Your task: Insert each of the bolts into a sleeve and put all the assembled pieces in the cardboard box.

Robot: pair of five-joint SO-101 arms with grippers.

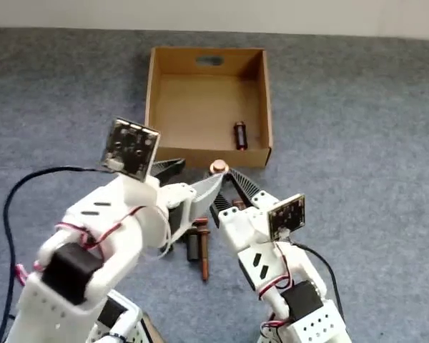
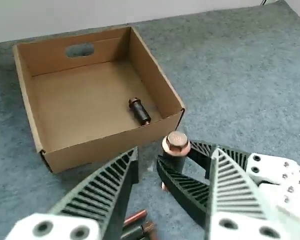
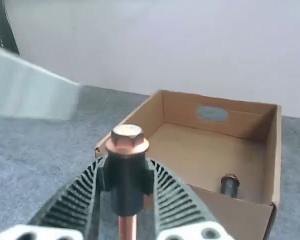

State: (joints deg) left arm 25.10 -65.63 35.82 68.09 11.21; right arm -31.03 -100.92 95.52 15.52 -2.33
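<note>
- Okay, your right claw (image 3: 125,172) is clamped tight on a black sleeve (image 3: 124,187), which it holds upright.
- A copper bolt (image 3: 127,141) runs through that sleeve, with its head on top and its shank poking out below.
- In the high view this held piece sits just outside the near wall of the cardboard box (image 1: 193,114), about mid-wall. The shank tip is clear of the bench (image 1: 357,107).
- Your left claw (image 2: 174,150) is spread wide and grips nothing.
- In the left wrist view its two ribbed fingers stand either side of the held sleeve and of one right claw finger. Contact is not clear from any view.
- The cardboard box stands open-topped at the middle of the bench's far edge, with its handle slot in the far wall.
- One assembled piece (image 1: 239,135) lies flat on the box floor, close to the near wall and toward the corner on your right arm's side.
- A loose sleeve (image 1: 193,247) and a loose bolt (image 1: 204,259) lie side by side on the grey carpeted bench. They are between your two arms, nearer the bench's front edge and well apart from the box.
- The loose bolt's head points toward the box and its shank points toward the front edge.
</note>
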